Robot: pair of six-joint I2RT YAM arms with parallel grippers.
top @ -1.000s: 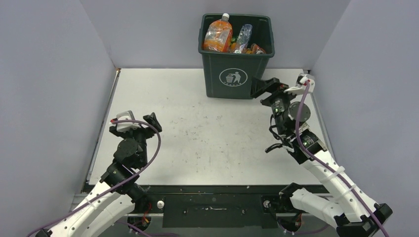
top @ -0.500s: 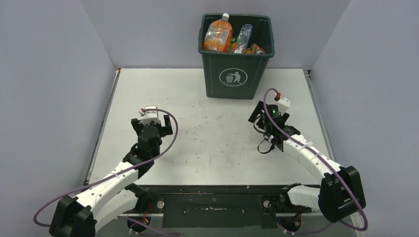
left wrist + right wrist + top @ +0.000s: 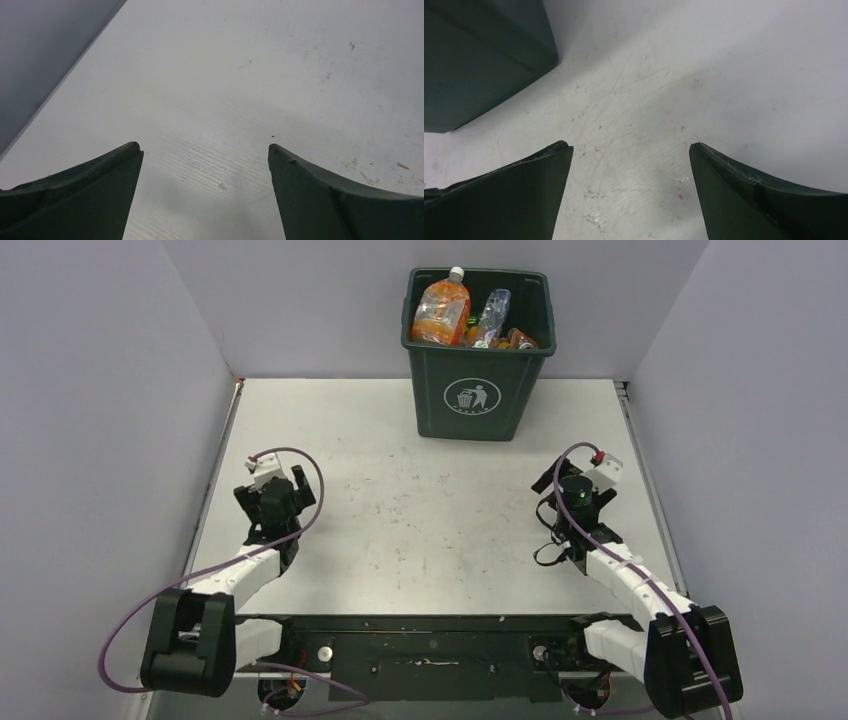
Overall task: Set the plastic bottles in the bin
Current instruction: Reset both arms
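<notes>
The dark green bin [image 3: 478, 392] stands at the far middle of the table, its white logo facing me. Plastic bottles fill it to the rim: an orange one [image 3: 441, 308] stands tallest, a clear one [image 3: 492, 315] lies beside it. No bottle lies on the table in any view. My left gripper [image 3: 277, 490] hovers low over the left side of the table, open and empty [image 3: 205, 147]. My right gripper [image 3: 565, 485] hangs over the right side, open and empty [image 3: 631, 145], with the bin's lower corner [image 3: 479, 65] ahead to its left.
The scuffed white table [image 3: 420, 510] is boxed in by grey walls on the left [image 3: 120, 440], back and right [image 3: 740, 440]. A dark rail [image 3: 430, 640] with both arm bases runs along the near edge.
The right gripper has drawn back from beside the bin toward the near right. The left arm swung toward the middle, then back to the left. Both stayed open and empty.
</notes>
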